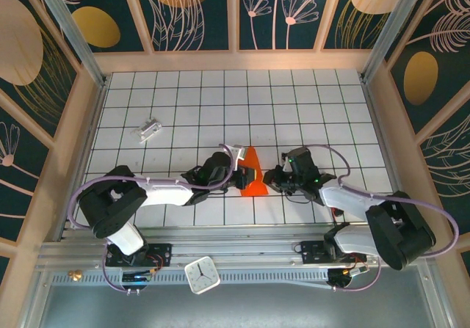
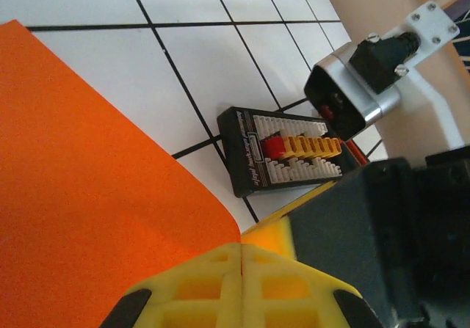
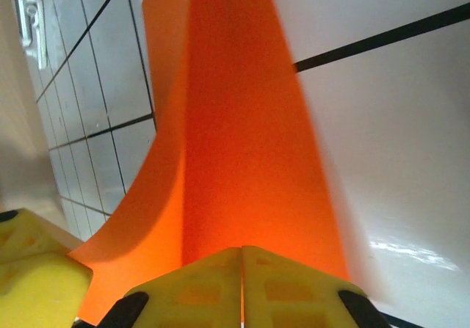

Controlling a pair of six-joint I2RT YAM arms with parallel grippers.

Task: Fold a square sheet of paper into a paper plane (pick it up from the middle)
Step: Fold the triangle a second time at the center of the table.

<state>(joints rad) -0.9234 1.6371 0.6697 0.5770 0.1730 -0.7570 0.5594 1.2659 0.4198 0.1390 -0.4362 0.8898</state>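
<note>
We see the left gripper [image 2: 241, 258] with its yellow jaws pressed together, no gap along the seam. Its tips sit at the curling edge of the paper [image 2: 88, 196], which spreads away toward 10 o'clock in the left wrist view. We cannot tell whether any paper is caught between them. The right gripper [image 3: 241, 262] also has its jaws pressed tight, tips right at the base of the paper [image 3: 235, 137]. There the paper rises toward 12 o'clock as a narrow tapering strip with a lengthwise crease, and one flap bends out toward 8 o'clock. Again we cannot tell if it is pinched. A yellow finger [image 3: 37, 269] of the left gripper shows at 8 o'clock in that view.

From above, the paper [image 1: 251, 177] lies on the gridded table [image 1: 323, 108], a little toward 6 o'clock from its middle, with its point at 12 o'clock. The left gripper [image 1: 239, 172] is at its 9 o'clock and the right gripper [image 1: 270, 175] at its 3 o'clock, both close against it.

A black board [image 2: 279, 159] with red and yellow pieces lies at 1 o'clock from the left fingers. A silvery block [image 1: 149, 130] sits well apart at 10 o'clock from the paper. A small clock [image 1: 203, 275] rests at 7 o'clock, past the table edge.
</note>
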